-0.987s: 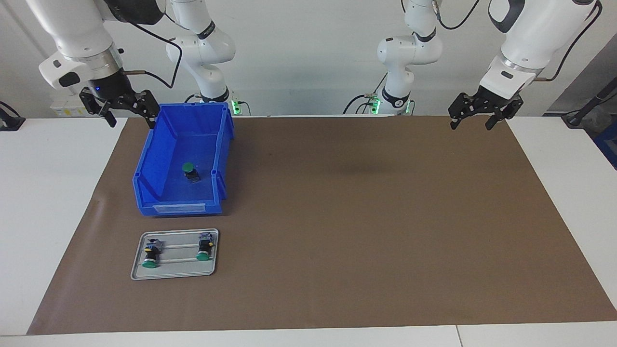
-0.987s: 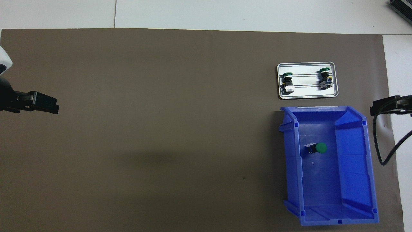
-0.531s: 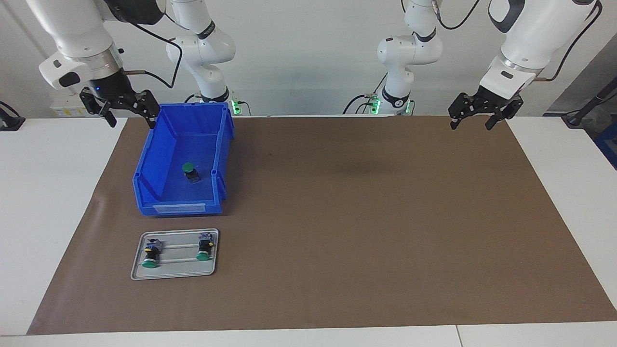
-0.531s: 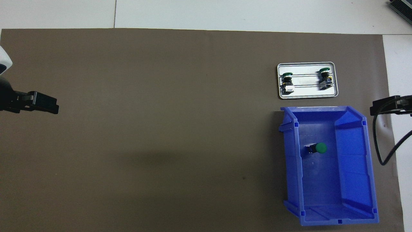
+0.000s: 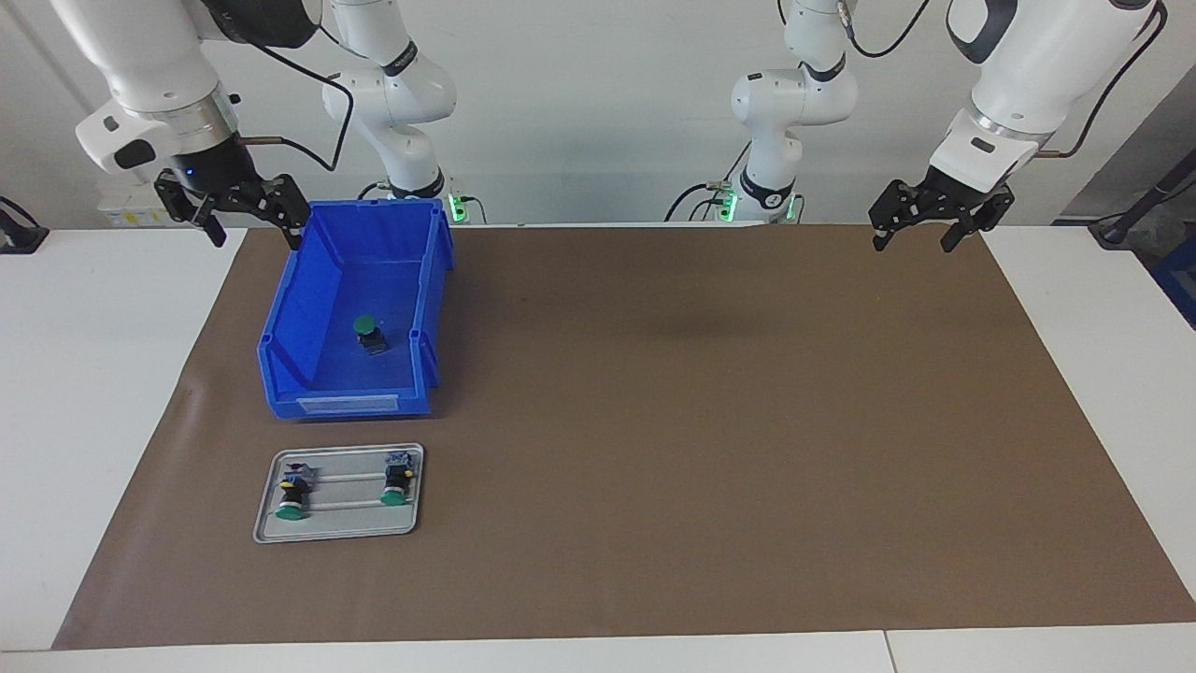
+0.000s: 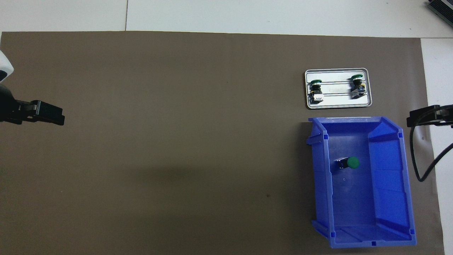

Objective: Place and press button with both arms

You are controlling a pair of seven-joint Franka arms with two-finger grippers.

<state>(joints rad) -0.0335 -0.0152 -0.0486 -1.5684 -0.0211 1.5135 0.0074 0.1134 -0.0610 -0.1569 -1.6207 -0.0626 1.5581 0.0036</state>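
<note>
The facing view shows the button (image 5: pixel 368 330) lying on the floor of the blue bin (image 5: pixel 280 350), which stands toward the right arm's end of the brown mat (image 5: pixel 701 421). Two more buttons (image 5: pixel 291 495) sit on the metal tray (image 5: pixel 336 533), farther from the robots than the bin. The right gripper (image 5: pixel 252 224) hangs empty with jaws spread over the mat's edge beside the bin, while the left gripper (image 5: pixel 914 234) waits likewise spread and empty over the mat's corner at the left arm's end.

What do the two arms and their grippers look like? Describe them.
Both arms are glossy white rounded segments with grey-black joint rings and black cables looped alongside. The left gripper and right gripper are black linkage claws with two fingers. A small blue light glows above the right gripper.
</note>
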